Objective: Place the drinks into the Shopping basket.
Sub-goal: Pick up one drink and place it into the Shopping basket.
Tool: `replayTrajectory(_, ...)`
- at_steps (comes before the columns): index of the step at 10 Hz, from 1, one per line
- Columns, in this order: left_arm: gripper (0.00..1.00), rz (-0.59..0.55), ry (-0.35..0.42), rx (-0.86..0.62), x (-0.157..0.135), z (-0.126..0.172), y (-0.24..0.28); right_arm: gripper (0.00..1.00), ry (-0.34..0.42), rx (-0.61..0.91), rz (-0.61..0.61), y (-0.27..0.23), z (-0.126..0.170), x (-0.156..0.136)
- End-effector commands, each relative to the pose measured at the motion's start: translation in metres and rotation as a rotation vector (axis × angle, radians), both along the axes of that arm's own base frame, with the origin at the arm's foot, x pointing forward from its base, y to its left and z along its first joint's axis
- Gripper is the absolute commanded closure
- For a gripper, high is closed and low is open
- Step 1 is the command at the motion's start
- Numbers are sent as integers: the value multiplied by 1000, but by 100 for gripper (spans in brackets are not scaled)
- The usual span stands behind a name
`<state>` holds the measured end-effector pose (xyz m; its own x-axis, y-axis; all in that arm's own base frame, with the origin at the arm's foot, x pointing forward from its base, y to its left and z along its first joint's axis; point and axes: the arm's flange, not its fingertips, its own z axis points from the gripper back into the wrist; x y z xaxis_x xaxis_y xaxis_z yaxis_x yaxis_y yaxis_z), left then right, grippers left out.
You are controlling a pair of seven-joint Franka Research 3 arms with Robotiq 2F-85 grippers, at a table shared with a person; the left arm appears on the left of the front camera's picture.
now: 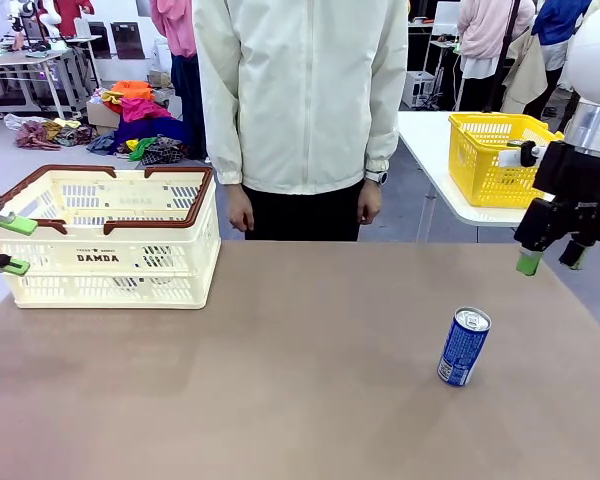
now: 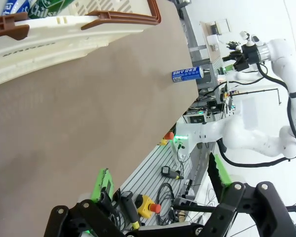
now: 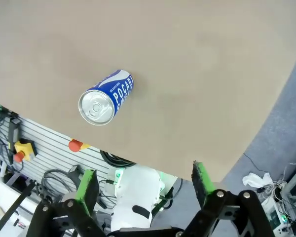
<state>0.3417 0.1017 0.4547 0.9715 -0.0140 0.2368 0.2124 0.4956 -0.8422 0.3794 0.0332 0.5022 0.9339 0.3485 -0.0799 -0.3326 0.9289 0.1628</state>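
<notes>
A matte brown tabletop (image 1: 300, 400) carries two items. A cream-white latticed plastic basket with dark brown rim and handles (image 1: 110, 258) sits at its 10 o'clock. A slim blue drink can with a silver top (image 1: 464, 347) stands upright at 3 o'clock, well apart.

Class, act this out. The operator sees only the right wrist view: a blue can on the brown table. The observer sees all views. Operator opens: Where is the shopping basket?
Observer: The Shopping basket stands at the far left of the table, apart from the blue can at the right.
Operator: Anything in it?
Observer: The left wrist view shows a green can and a second blue can inside.
Operator: Other arm busy?
Observer: The left gripper hovers beside the basket, jaws open, empty.
</notes>
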Motion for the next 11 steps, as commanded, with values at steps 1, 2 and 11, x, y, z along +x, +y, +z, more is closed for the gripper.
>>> replayTrajectory(1, 0, -10, 1, 3, -3, 1, 2, 0, -70, -88, -131, 14, -8, -7)
replayTrajectory(2, 0, -10, 1, 3, -3, 1, 2, 0, -110, -82, -183, 30, -13, -12)
replayTrajectory(11, 0, -10, 1, 3, -3, 1, 2, 0, -79, -202, -400, 112, -110, -4)
